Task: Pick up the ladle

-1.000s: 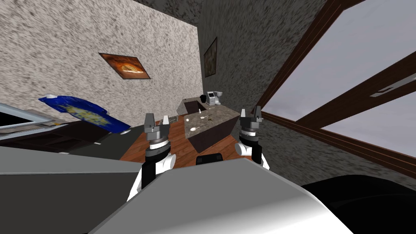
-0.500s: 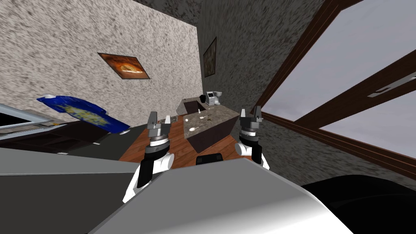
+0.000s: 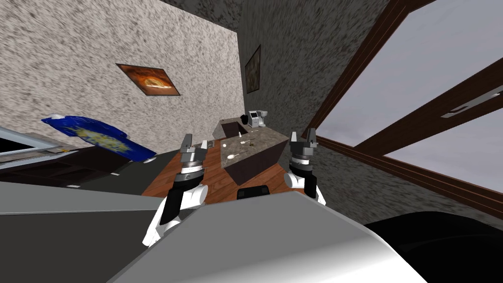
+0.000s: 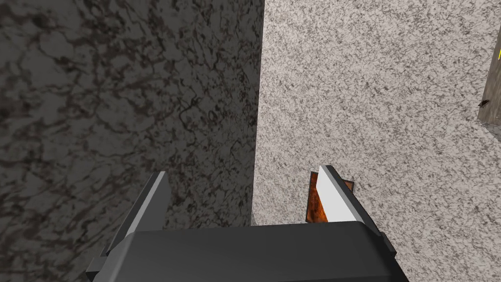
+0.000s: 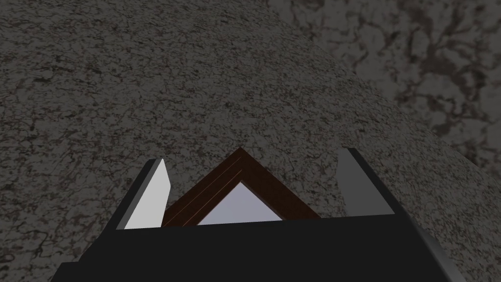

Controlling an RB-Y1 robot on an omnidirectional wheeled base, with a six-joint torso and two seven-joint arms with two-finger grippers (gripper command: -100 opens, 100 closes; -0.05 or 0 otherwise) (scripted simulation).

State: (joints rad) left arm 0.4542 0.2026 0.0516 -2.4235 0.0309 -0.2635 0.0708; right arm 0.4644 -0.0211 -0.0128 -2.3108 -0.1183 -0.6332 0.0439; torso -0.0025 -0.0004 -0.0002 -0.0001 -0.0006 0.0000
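The ladle is a small white piece lying on the near end of a stone-topped counter ahead of me. My left gripper is raised over the floor just left of the counter's near corner, tilted toward it, open with nothing between its fingers. In the left wrist view the left gripper points up at the walls. My right gripper is held up by the counter's right end, open and holding nothing. The right wrist view has the right gripper aimed at a wall.
Other small white utensils lie on the counter, with a sink recess, a dark pot and a white machine at its far end. A blue shirt lies on dark furniture to the left. Wooden floor runs between.
My left arm has leaned to the right, bringing its gripper closer to the counter's near corner. The right arm has stayed still, and the head view has shifted slightly.
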